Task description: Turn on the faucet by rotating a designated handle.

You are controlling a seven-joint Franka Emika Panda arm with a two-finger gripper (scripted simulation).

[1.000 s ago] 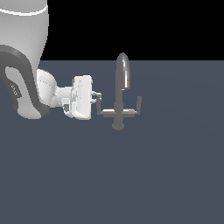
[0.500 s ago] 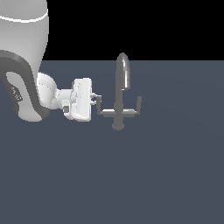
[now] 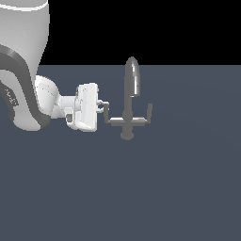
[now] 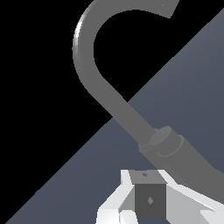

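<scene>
The arm (image 3: pixel 28 89) reaches in from the exterior view's left, forearm slanting steeply down and wrist pointing sideways toward the faucet (image 3: pixel 129 101), which stands upright on the dark surface (image 3: pixel 141 188). The hand (image 3: pixel 103 106) is held horizontal, its fingertips right at the handle (image 3: pixel 107 112), the upright prong ending the crossbar's near arm. Whether the fingers grip it or stand apart cannot be told. In the wrist view the arched spout (image 4: pixel 94 74) fills the frame.
</scene>
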